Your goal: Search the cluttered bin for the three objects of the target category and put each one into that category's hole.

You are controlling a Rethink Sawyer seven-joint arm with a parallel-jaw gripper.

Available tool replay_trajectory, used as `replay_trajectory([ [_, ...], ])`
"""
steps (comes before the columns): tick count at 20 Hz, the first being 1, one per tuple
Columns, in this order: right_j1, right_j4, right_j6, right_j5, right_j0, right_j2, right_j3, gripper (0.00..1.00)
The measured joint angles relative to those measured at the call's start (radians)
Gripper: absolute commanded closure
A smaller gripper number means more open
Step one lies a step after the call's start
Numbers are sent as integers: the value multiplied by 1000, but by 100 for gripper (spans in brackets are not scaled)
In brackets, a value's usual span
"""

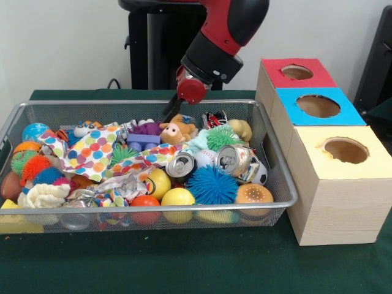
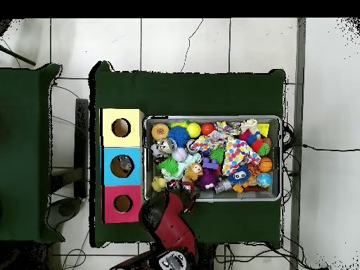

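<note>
Cans (image 1: pixel 181 165) in the mesh bin (image 1: pixel 278 177), gripper (image 1: pixel 171 111) above.
One can's open end faced the camera, its long axis front-to-back; finger state could not be told.

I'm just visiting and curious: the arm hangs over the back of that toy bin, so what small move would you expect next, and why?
Probably a short drop straight down. The gripper hovers at the wire bin's far rim, just above the brown stuffed monkey and holds nothing visible; whether it is open is unclear. All three box holes sit apart from it.
</note>
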State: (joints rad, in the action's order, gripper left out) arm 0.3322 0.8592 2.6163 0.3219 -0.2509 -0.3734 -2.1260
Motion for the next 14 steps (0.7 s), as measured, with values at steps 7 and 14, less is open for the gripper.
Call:
replay_trajectory([
  [7, -19, 36, 1, 28, -40, 0, 0, 0],
  [14, -30, 90, 1, 33, -70, 0, 0, 0],
])
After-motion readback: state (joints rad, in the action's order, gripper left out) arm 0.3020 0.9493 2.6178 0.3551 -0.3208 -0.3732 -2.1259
